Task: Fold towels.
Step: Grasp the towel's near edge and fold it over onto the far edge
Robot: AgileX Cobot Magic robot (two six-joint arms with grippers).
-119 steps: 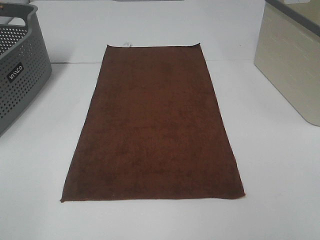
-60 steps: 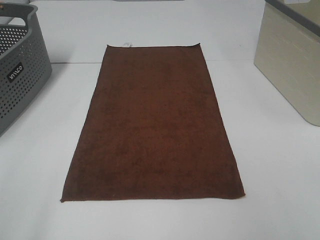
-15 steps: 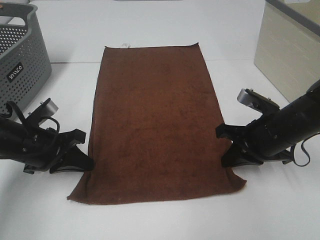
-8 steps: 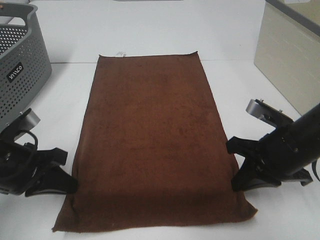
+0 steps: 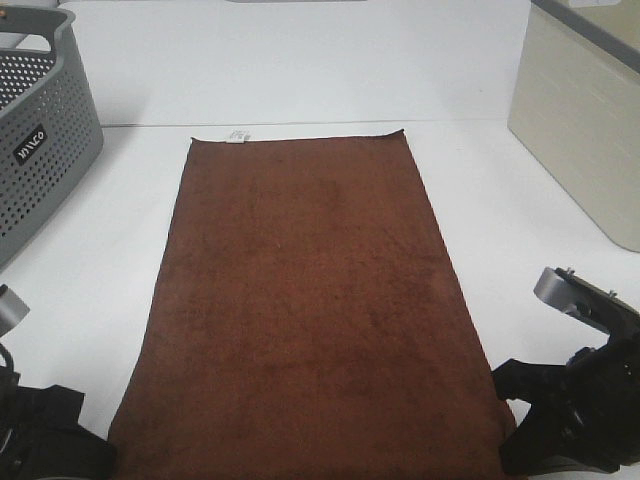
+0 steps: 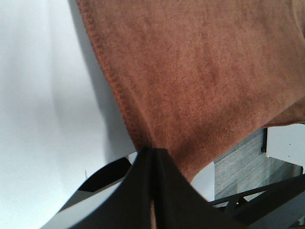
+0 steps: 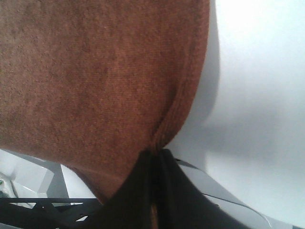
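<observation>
- The left hand (image 6: 151,153) sits at the near left corner of the desk (image 5: 500,200). Its black fingers are pressed together on the left long hem of the towel (image 5: 300,300), close to the towel's near end.
- The right hand (image 7: 155,153) sits at the near right corner of the desk. It is likewise clamped on the right long hem, and the cloth puckers into a small fold where it is pinched.
- The dark reddish-brown towel lies spread lengthwise down the middle of the desk. It runs from the near edge, where its near end leaves the high view, toward the far edge. The surface is flat and the long sides are fairly straight.
- A small white tag (image 5: 238,135) sticks out of the towel's far short hem, toward the left.
- A grey perforated basket (image 5: 40,150) stands by the left edge, toward the far corner and apart from the towel.
- A beige bin (image 5: 580,130) stands by the right edge, also toward the far side and clear of the towel.
</observation>
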